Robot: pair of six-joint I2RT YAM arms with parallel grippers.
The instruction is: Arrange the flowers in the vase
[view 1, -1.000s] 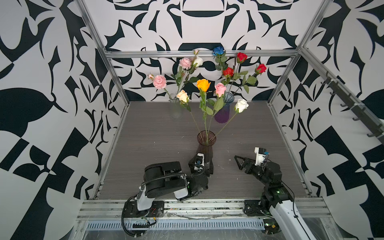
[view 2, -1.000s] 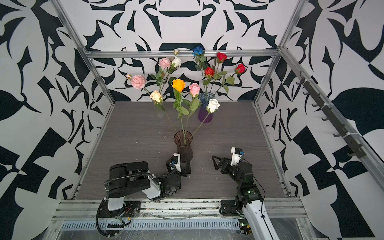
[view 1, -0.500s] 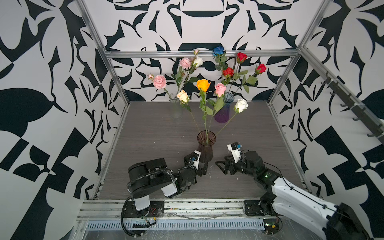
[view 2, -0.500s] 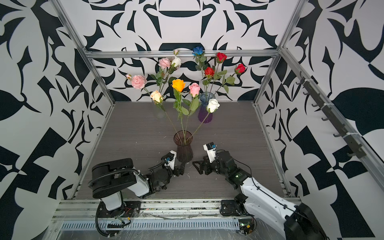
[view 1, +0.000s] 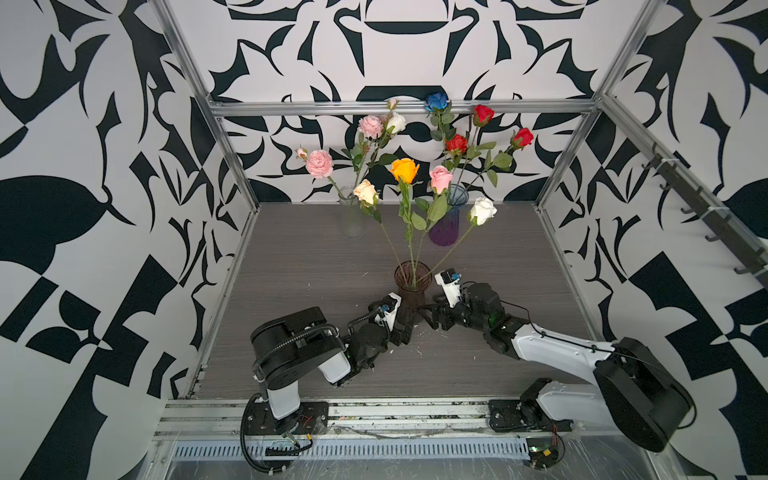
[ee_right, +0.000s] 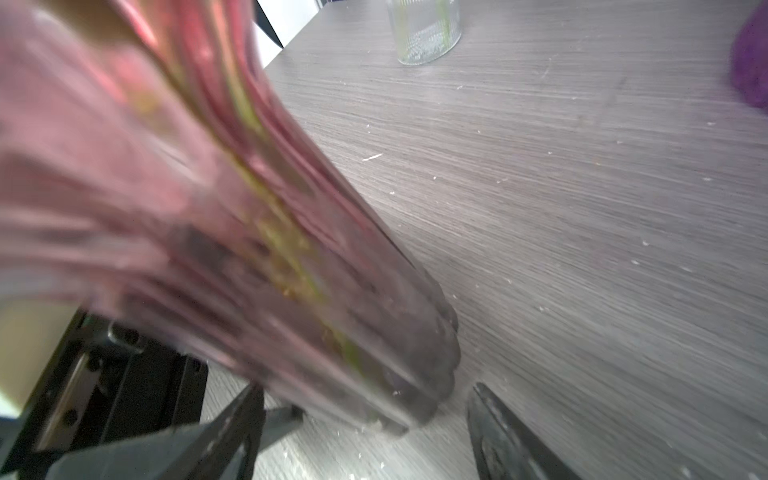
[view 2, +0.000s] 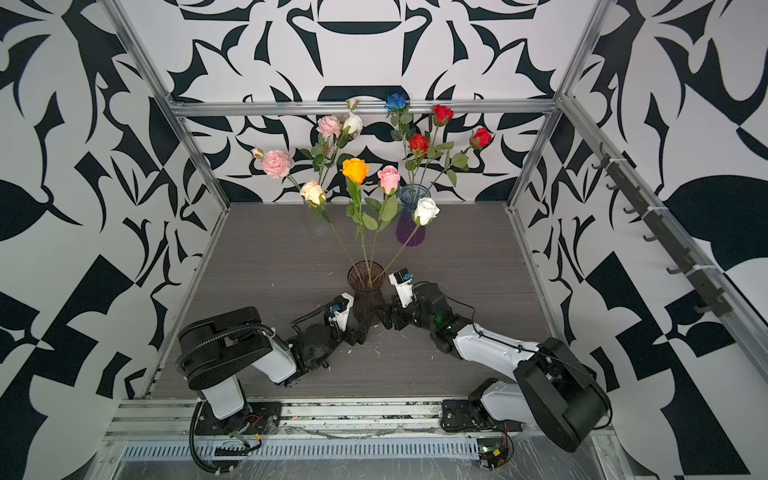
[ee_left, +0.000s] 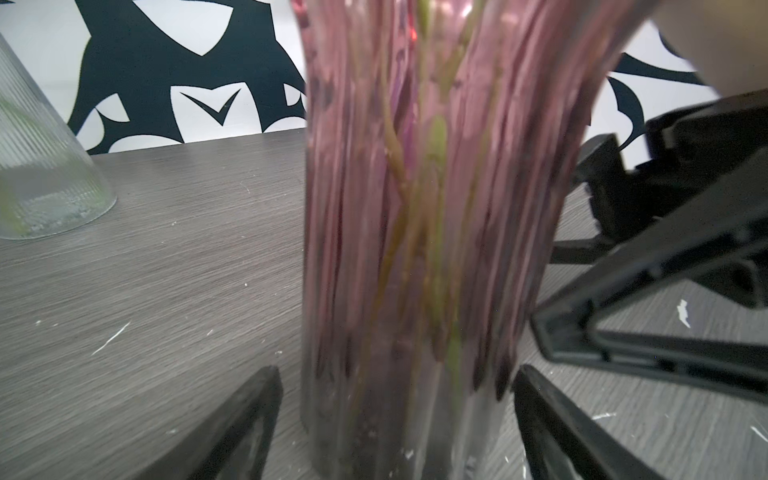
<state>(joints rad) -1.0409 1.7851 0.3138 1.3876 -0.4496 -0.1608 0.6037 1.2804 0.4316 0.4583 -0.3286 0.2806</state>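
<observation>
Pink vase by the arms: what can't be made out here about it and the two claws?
- Left claw: tips merge with the pink vase's dark base in both top views; contact unclear.
- Right claw: right wrist view blurred; contact with the vase unclear.
- Stem ends: smeared by ribbed glass in both wrist views.
- Clear vase: cut off by the left wrist view's edge.

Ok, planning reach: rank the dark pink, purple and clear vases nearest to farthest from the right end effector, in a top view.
1. Dark pink vase: front centre, beside the right end effector.
2. Purple vase: back, right of centre.
3. Clear vase: back left.
</observation>
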